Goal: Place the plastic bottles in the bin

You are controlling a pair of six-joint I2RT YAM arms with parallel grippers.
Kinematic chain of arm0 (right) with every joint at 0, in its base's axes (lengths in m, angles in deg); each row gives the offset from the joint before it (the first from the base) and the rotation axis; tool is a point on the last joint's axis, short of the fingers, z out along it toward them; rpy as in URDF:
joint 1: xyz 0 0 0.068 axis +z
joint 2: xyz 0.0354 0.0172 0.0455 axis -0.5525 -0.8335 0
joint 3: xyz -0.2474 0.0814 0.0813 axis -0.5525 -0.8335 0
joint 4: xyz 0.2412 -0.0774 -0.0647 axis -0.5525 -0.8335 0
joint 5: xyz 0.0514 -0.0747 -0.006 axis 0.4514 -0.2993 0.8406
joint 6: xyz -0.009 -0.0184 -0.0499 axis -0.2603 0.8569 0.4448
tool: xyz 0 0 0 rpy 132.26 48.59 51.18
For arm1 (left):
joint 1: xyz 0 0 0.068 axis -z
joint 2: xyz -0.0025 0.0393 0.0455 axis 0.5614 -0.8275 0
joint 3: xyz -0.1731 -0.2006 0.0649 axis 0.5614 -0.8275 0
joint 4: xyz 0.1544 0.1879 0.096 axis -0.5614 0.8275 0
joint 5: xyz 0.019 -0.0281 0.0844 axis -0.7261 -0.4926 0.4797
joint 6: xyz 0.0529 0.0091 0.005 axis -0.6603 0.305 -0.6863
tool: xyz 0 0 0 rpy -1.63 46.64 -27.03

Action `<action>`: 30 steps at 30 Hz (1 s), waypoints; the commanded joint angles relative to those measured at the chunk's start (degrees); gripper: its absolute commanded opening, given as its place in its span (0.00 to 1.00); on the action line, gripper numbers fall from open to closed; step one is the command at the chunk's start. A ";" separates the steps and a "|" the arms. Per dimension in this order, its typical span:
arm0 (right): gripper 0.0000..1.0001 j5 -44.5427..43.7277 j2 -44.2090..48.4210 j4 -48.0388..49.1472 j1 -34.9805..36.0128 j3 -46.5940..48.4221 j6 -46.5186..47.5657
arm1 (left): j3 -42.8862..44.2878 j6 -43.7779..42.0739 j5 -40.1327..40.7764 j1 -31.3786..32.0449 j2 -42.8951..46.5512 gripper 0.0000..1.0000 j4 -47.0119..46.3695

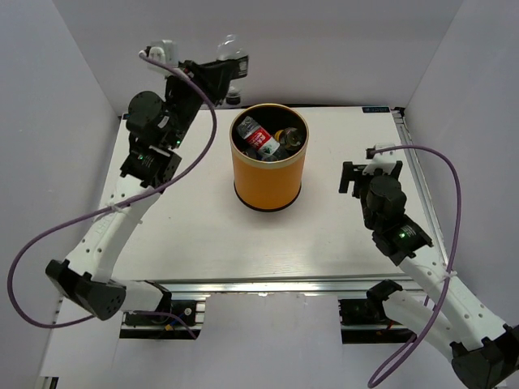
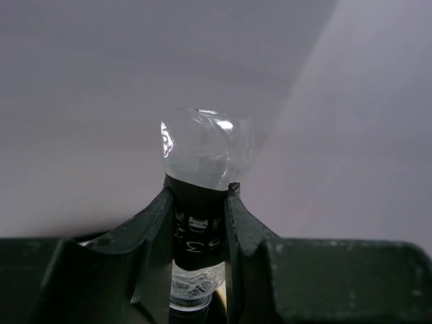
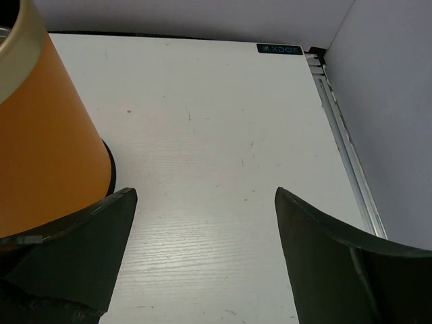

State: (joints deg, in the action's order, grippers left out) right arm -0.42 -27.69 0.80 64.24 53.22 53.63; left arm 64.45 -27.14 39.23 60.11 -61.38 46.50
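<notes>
Plastic bottles are in two places. One clear bottle with a black label (image 1: 231,50) is clamped in the left end effector (image 1: 233,71), which is raised well off the worktop (image 1: 195,235) near the back wall. In the overhead view this bottle sits beyond the far-left rim of the bin (image 1: 268,174), close to it but not over the opening. The left wrist view shows the black-labelled bottle (image 2: 199,202) between the jaws of the left end effector (image 2: 199,226). The jaws are narrow and press on either side of the label, and the bottle's clear, crumpled end sticks out past the tips.

Inside the orange bin, which stands upright near the middle of the worktop, lies a red-labelled bottle (image 1: 258,136) with at least one more bottle beside it; the rest of the contents are too dark to sort out.

The right end effector (image 1: 354,177) is raised to the right of the bin, apart from it. In its wrist view the right end effector (image 3: 202,250) is spread wide and grips nothing, with bare worktop (image 3: 223,155) between the jaws and the bin's (image 3: 47,135) orange wall at the left edge.
</notes>
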 commanded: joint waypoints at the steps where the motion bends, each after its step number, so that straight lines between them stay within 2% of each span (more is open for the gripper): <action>1: 0.89 -0.75 2.47 0.83 -0.55 -0.18 -1.72 | 3.30 -3.18 -3.24 3.39 -8.05 0.16 2.70; 5: 0.89 -1.01 4.23 -0.66 -0.90 -0.79 -1.46 | 4.80 -4.85 -2.27 7.96 -12.36 0.18 2.53; 7: 0.89 -1.10 4.93 -1.54 -1.08 -0.80 -1.28 | 3.41 -4.77 -1.57 8.58 -13.33 0.24 0.87; 8: 0.90 -1.10 5.02 -1.89 -1.08 -0.71 -1.11 | 2.96 -5.03 -1.48 9.02 -13.42 0.30 0.25; 9: 0.89 -1.19 5.11 -2.24 -1.08 -0.71 -1.11 | 2.87 -5.12 -1.48 9.20 -13.68 0.45 -0.02; 11: 0.89 -1.54 5.28 -2.77 -1.17 -0.80 -1.02 | 3.48 -5.55 -1.48 9.81 -14.65 0.67 0.15; 13: 0.89 -1.54 5.28 -2.86 -1.25 -0.71 -1.02 | 4.36 -6.08 -1.57 10.17 -15.00 0.95 1.11; 15: 0.89 -1.54 5.20 -2.69 -1.34 -0.88 -1.11 | 5.76 -6.78 -1.48 10.69 -15.09 0.98 1.91; 16: 0.89 -2.06 5.02 -2.69 -1.52 -0.88 -1.37 | 6.20 -6.79 2.09 10.87 -15.00 0.98 2.52; 21: 0.89 -4.17 2.30 -7.42 -3.18 1.48 -5.41 | 12.78 -8.54 8.70 11.05 -15.09 0.98 8.75; 23: 0.89 -2.77 0.54 -8.13 -4.68 2.19 -6.20 | 13.94 -9.86 15.70 10.96 -14.74 0.98 11.92; 26: 0.89 -0.67 -0.78 -7.87 -7.22 1.75 -7.52 | 9.39 -9.78 21.53 8.87 -10.36 0.98 12.63; 27: 0.89 -0.31 -1.04 -7.79 -8.01 1.49 -8.13 | 5.20 -8.82 21.46 7.54 -6.86 0.98 13.16; 30: 0.89 -0.04 -1.83 -7.78 -10.39 0.70 -10.59 | -3.17 -1.79 19.10 -2.02 -0.61 0.98 16.14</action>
State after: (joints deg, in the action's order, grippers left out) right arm -0.71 -29.46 -7.94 55.48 53.09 46.74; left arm 66.73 -33.59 54.64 65.51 -68.85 58.11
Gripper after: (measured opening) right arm 0.895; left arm 0.982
